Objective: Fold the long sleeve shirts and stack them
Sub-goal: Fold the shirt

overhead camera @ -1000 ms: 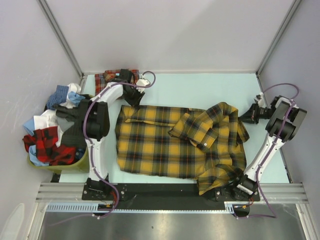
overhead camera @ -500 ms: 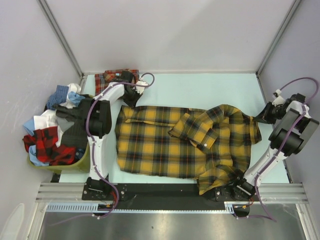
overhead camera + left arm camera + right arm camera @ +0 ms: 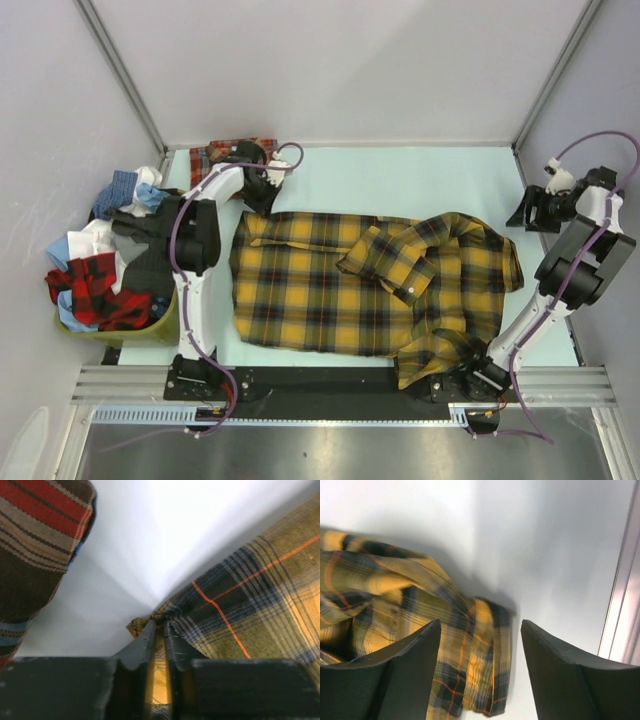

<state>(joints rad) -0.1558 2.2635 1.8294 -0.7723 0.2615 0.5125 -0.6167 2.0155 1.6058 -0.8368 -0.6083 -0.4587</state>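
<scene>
Flattening, I judge: the yellow-and-black shirt (image 3: 320, 290) lies across the middle of the surface (image 3: 400, 175) (right end rumpled); left tool (image 3: 159, 630) pinches its far-left corner; right tool (image 3: 480, 630) spread, empty, by the right edge; next, smooth that end.

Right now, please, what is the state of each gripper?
Left gripper: closed, pinching a corner of the yellow-and-black shirt.
Right gripper: open, holding nothing.
</scene>
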